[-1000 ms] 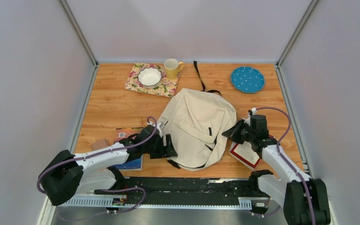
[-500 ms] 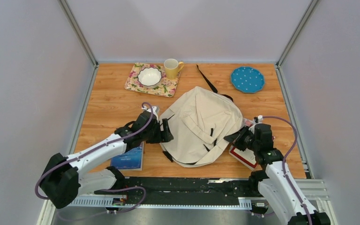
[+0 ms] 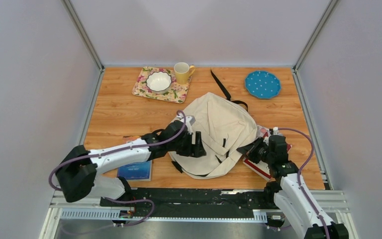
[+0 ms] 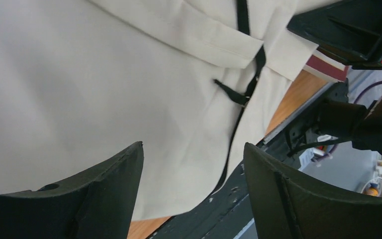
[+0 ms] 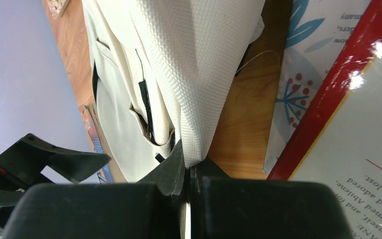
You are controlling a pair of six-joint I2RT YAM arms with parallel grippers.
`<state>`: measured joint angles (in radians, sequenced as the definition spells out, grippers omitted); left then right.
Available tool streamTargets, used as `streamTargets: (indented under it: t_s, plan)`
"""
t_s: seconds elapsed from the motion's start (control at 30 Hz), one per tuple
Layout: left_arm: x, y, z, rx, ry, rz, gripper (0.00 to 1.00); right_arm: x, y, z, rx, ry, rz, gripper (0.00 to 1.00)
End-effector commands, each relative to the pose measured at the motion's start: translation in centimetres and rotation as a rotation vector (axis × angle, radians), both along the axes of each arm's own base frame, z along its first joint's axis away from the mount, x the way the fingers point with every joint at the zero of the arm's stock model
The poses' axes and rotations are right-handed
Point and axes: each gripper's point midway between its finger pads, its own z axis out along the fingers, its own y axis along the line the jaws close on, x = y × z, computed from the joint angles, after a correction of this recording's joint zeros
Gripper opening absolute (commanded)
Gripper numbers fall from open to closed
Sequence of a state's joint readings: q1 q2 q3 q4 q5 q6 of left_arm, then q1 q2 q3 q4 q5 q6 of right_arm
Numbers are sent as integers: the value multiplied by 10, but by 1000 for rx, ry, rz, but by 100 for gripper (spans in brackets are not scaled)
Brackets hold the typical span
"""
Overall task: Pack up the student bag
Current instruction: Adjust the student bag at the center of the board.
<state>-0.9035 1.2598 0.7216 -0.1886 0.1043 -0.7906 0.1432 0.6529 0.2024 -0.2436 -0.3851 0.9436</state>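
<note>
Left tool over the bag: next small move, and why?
Probably move the left tool toward the black zipper pull and close on it. The right tool is shut on an edge of the student bag, which should steady it. The left tool hangs open over plain fabric and holds nothing, with the pull lying just beyond its fingertips.

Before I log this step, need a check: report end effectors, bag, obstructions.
Left end effector open, over the student bag. Right end effector shut, pinching the bag's edge fabric. Red-edged book on the table beside that edge.
</note>
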Motion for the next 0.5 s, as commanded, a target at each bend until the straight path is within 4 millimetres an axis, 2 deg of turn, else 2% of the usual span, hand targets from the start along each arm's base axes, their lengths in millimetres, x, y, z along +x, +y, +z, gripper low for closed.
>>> streamTargets:
  t_s: [0.0,0.03,0.13,0.2,0.37,0.47]
  plan:
    - [-9,-55,9,-122,32,-68,79,-1,13,21,56,-72,64,0]
    - [-7,-66,15,-173,19,-70,79,-2,13,20,48,-70,70,0]
    - [-8,-83,15,-239,66,-69,73,-7,14,21,48,-71,79,0]
    - [-11,-89,13,-248,92,-61,65,-9,15,20,46,-68,82,0]
    - [-12,-94,11,-309,130,-31,62,-11,15,21,41,-73,89,0]
    - [-15,-104,8,-318,173,-47,58,-12,16,20,36,-70,99,0]
